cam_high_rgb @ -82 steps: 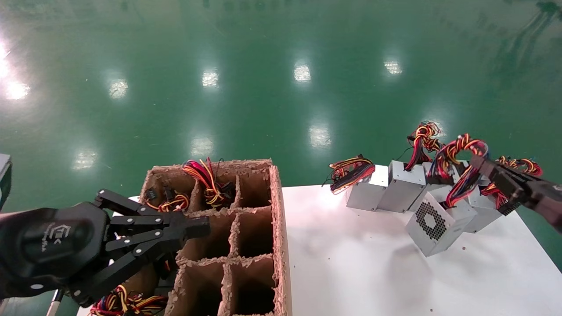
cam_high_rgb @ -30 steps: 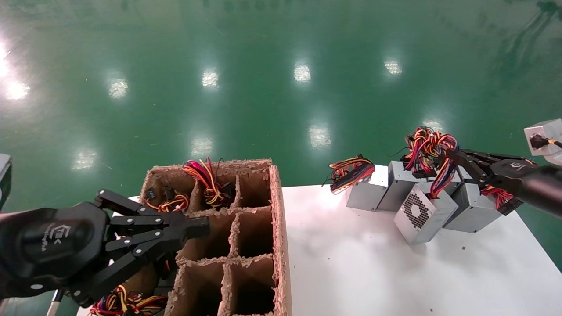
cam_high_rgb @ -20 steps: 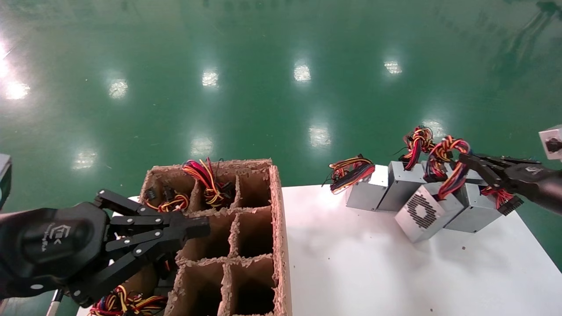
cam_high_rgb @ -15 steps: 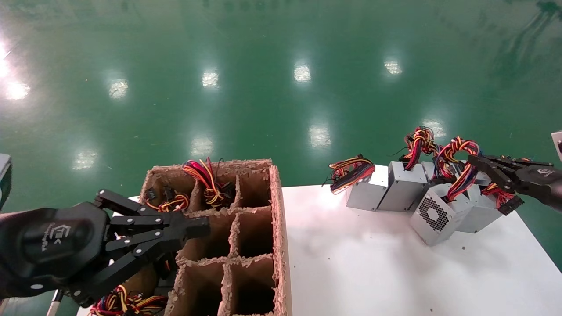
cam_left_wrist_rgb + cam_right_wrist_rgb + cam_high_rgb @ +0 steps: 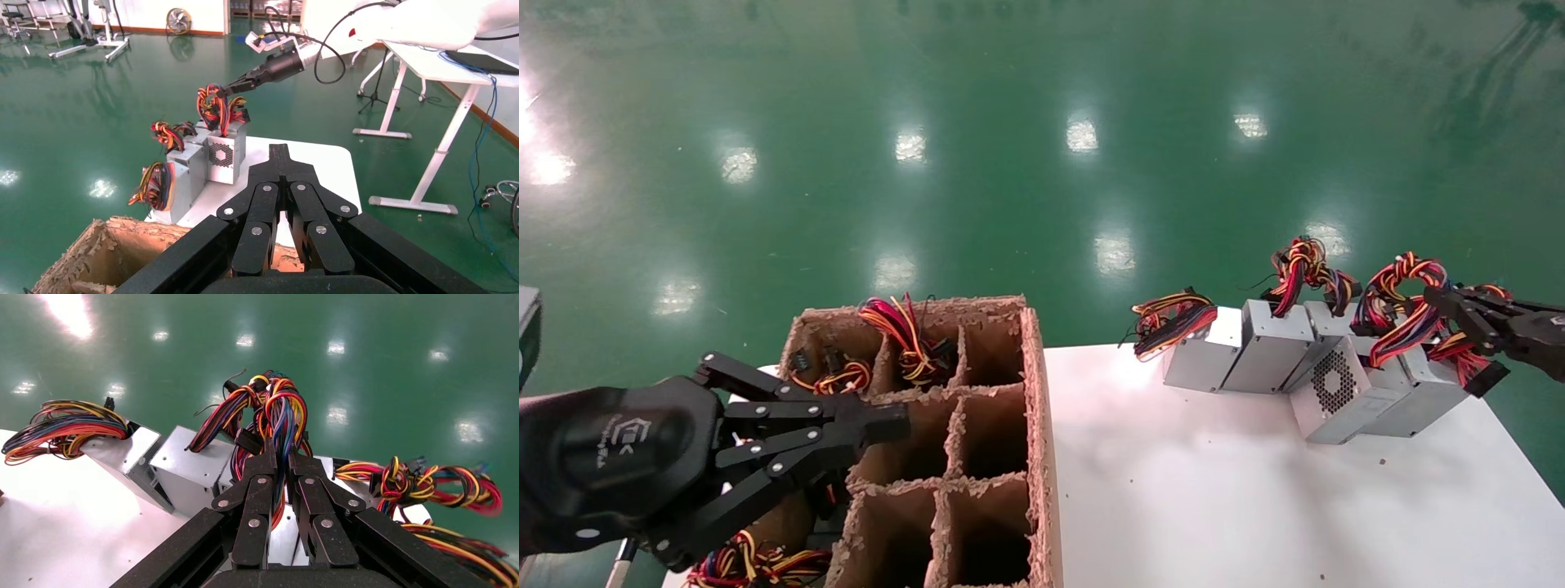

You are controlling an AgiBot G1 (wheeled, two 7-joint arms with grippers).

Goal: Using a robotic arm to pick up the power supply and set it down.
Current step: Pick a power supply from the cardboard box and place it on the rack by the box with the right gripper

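Wires (image 5: 1406, 310) served as my handle: the right gripper (image 5: 1446, 306) pinched the power supply (image 5: 1344, 390) by its looped bundle, easing it onto the white table (image 5: 1214, 490) beside its neighbours. My left gripper (image 5: 878, 425), fingers together on nothing, idled over the cardboard crate (image 5: 1034, 392).

cardboard divider box (image 5: 977, 408) left | white table (image 5: 1214, 506) | other silver boxes (image 5: 1230, 355) in row

Roughly five silver power supplies (image 5: 1269, 358) on the table, one cardboard crate (image 5: 1034, 392), two black claws (image 5: 1438, 298).

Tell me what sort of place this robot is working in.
Probably a factory or test workshop: a glossy green floor, power supplies lined on a white table, and a divided cardboard crate for packing.
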